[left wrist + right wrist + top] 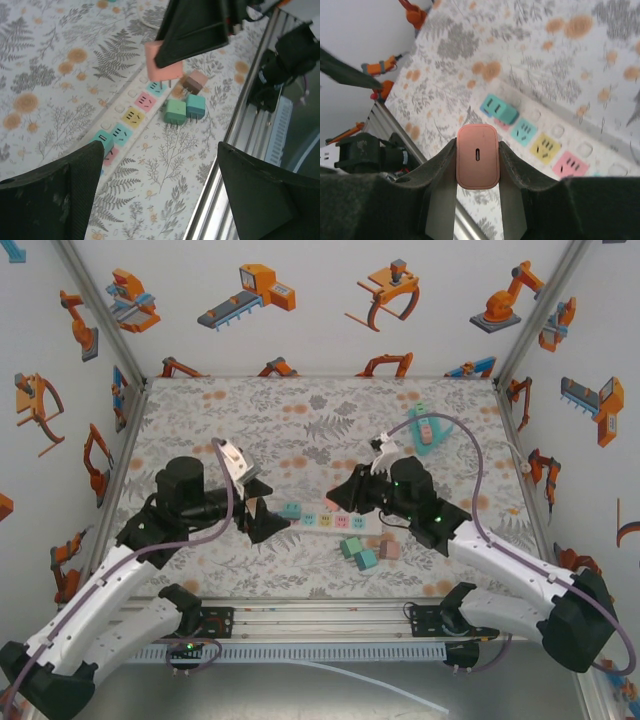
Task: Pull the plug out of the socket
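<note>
The table (200,410) is covered by a grey cloth printed with leaves and orange flowers. A white power strip (320,519) lies near its middle, running left to right. Just nearer lie three loose plugs: a green plug (351,546) touching a teal plug (367,560), and a brown plug (389,549) beside them. A teal strip (425,430) lies far right.

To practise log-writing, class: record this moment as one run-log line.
right jaws: shut on pink plug | pink plug: off power strip, prongs out | left jaws: open, near strip end | teal plug: seated in strip
</note>
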### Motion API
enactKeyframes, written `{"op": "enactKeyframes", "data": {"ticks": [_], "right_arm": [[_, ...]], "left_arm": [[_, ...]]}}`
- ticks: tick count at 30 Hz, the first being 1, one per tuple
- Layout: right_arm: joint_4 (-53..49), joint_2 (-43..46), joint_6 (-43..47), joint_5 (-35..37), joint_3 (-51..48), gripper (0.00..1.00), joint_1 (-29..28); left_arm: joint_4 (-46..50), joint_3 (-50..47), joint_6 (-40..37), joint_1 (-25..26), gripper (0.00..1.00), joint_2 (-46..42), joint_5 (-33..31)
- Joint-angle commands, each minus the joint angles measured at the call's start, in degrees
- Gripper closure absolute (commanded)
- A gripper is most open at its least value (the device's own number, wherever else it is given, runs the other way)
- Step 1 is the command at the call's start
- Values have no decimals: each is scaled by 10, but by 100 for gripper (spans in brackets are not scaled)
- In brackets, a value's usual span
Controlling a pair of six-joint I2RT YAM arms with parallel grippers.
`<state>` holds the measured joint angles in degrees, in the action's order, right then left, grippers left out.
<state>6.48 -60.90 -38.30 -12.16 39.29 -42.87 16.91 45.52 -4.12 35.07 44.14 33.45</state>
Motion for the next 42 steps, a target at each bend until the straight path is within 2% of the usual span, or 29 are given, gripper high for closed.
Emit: {"op": "enactKeyframes", "data": {"ticks": [1, 8, 13, 17, 26, 42], "right_arm": [[-56, -16, -39, -10, -14, 97, -23], [9, -88, -26, 50, -44, 98, -93], [69, -156, -4, 89, -50, 96, -127], [104, -197, 2, 93, -49, 93, -133], [122, -231, 29, 112, -55, 85, -134], [146, -226, 15, 140, -89, 67, -134]], "left_arm": [[49, 2, -135, 8, 12, -20, 65], [62, -17, -193, 16, 6, -42, 79], [64, -26, -205, 20, 5, -42, 82], [60, -28, -196, 22, 5, -35, 77], [41, -34, -171, 28, 5, -10, 50], [38, -34, -162, 37, 5, -5, 26]]}}
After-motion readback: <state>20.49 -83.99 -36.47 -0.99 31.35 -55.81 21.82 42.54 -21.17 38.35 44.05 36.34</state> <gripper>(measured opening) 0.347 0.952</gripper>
